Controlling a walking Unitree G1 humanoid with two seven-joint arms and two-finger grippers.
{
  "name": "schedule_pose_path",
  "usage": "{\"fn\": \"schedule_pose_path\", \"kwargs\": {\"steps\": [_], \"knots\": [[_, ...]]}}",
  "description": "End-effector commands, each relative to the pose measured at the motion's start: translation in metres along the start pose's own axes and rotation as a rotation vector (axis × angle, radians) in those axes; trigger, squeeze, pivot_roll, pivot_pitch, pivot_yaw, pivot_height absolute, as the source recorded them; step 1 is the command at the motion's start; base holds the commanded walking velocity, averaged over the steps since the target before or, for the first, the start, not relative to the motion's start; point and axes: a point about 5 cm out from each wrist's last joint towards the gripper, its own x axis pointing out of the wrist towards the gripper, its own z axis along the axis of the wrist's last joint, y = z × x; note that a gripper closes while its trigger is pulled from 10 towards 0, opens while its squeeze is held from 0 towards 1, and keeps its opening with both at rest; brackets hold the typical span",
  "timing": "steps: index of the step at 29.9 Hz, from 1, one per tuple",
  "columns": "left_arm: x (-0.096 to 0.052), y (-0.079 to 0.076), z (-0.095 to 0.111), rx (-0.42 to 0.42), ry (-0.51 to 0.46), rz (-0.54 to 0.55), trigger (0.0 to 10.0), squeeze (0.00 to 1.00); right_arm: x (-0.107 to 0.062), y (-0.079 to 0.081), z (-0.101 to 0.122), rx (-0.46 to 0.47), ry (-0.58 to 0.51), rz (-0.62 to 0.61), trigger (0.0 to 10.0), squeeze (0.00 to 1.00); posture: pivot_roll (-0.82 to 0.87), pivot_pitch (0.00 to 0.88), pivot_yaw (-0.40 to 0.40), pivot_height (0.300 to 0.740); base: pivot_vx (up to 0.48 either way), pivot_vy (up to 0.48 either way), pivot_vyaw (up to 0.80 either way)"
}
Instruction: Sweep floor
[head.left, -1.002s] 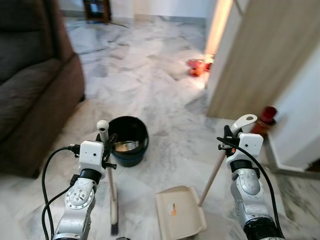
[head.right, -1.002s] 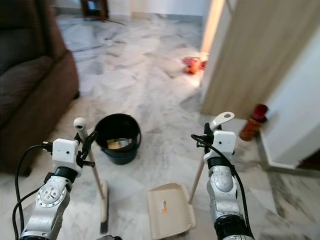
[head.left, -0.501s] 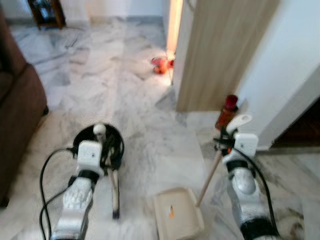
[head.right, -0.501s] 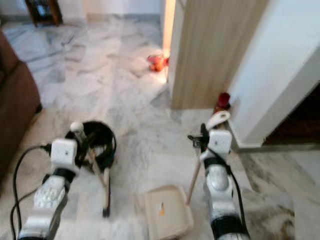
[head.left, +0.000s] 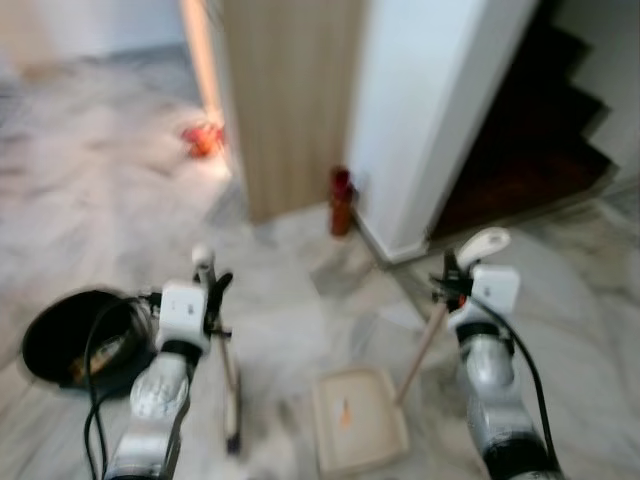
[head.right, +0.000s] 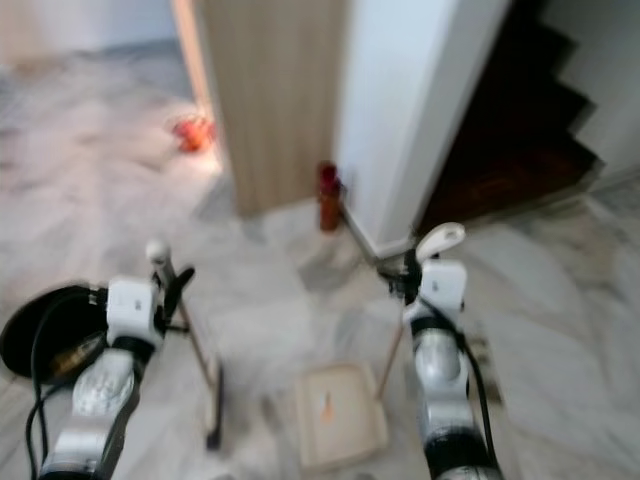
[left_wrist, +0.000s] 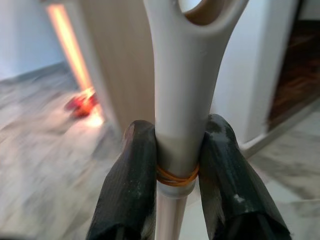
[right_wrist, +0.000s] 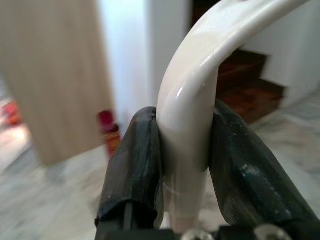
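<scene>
— From the head cameras: what's it up to?

— Carrying its kit to a new patch, I'd say. The left end effector (head.left: 207, 290) grips the broom (head.left: 228, 385) near the top of the stick, bristles on the floor below and behind it. The right end effector (head.left: 468, 262) holds the dustpan handle (head.left: 430, 335), with the dustpan (head.left: 360, 420) flat on the marble floor (head.left: 120, 230) below and inward of it. Everything's blurred, so it's mid-turn.

— And since a second ago?

— The whole view has swung right. The sofa's gone, the black bucket (head.left: 70, 335) now sits well off beyond the left end effector, and a dark stairwell (head.left: 520, 140) has come in past the white wall (head.left: 430, 110). The red bottle (head.left: 341, 202) stands ahead.

— Left wrist camera?

— Both black fingers (left_wrist: 131, 185) pressed tight on the broom stick, just over an orange band.

— Right wrist?

— Fingers (right_wrist: 137, 165) clamped on the dustpan's curved grip.

— Next move?

— My guess: stop turning, steady up, then draw the bristles toward the pan.
</scene>
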Motion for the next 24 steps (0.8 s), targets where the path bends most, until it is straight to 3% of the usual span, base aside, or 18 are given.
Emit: {"fn": "schedule_pose_path", "kwargs": {"steps": [1, 11, 16, 24], "knots": [[0.0019, 0.0059, 0.0069, 0.025, -0.037, 0.01, 10.0, 0.0, 0.0039, 0.0039, 0.009, 0.002, -0.041, 0.01, 10.0, 0.0, 0.0, 0.074, -0.014, 0.74, 0.0, 0.0, -0.8], [0.0026, 0.0065, 0.0072, 0.028, -0.038, 0.014, 10.0, 0.0, 0.0042, 0.0028, 0.0093, -0.001, -0.04, 0.007, 10.0, 0.0, 0.0, 0.078, -0.017, 0.74, 0.0, 0.0, -0.8], [0.0027, 0.0067, 0.0075, 0.032, -0.04, 0.016, 10.0, 0.0, 0.0041, 0.0034, 0.0093, -0.002, -0.04, 0.01, 10.0, 0.0, 0.0, 0.078, -0.017, 0.74, 0.0, -0.337, -0.8], [0.0032, 0.0069, 0.0075, 0.027, -0.04, 0.018, 10.0, 0.0, 0.0047, 0.0034, 0.0097, -0.001, -0.041, 0.01, 10.0, 0.0, 0.0, 0.082, -0.018, 0.74, 0.0, 0.0, -0.8]]}}
